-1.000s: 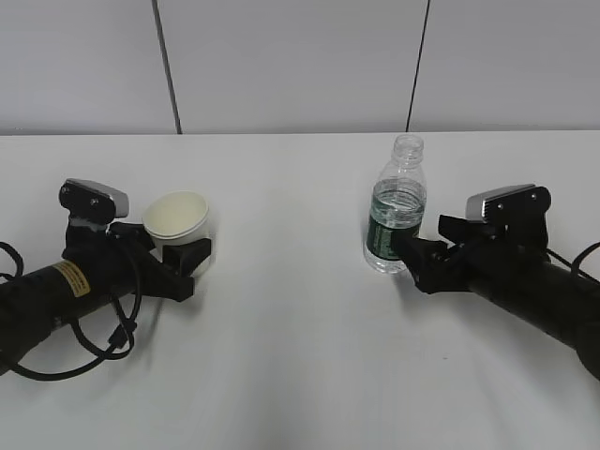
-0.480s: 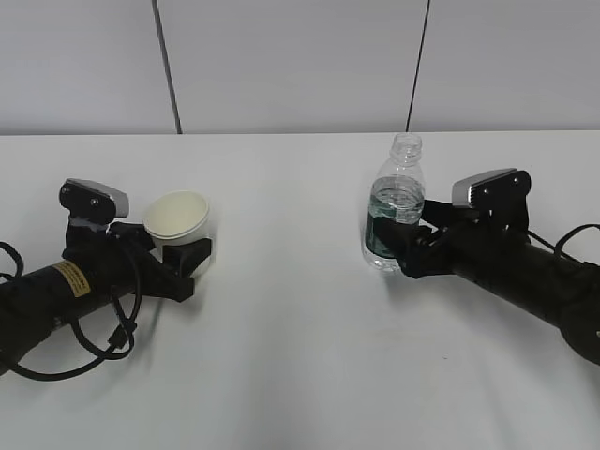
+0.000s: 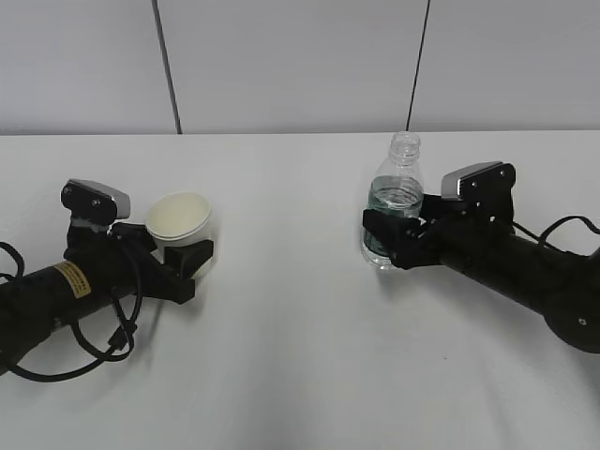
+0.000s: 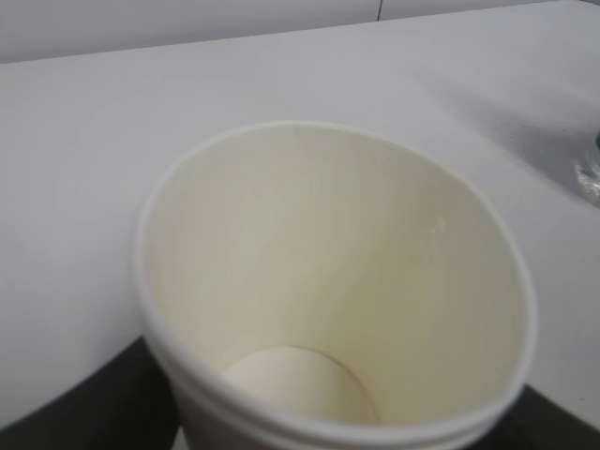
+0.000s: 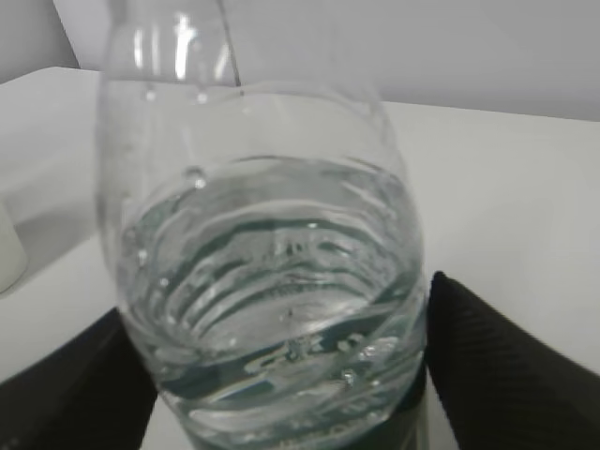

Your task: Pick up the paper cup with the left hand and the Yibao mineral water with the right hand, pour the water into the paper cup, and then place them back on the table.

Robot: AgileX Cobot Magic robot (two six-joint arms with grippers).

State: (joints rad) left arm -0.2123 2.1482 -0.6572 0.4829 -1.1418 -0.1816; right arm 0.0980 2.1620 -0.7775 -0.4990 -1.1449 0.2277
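1. Standing on the white table (image 3: 300,356) at the left of the frame is the paper cup (image 3: 178,225), with the left hand (image 3: 187,255) wrapping its black jaws around the cup's lower part.
2. The cup is looking empty inside in the left wrist view.
3. The water bottle (image 3: 392,202) is standing right of the middle, with no cap on.
4. The right hand (image 3: 398,246) is open around the bottle with a jaw on each side.
5. Water (image 5: 272,272) is filling the bottle up to its shoulder.
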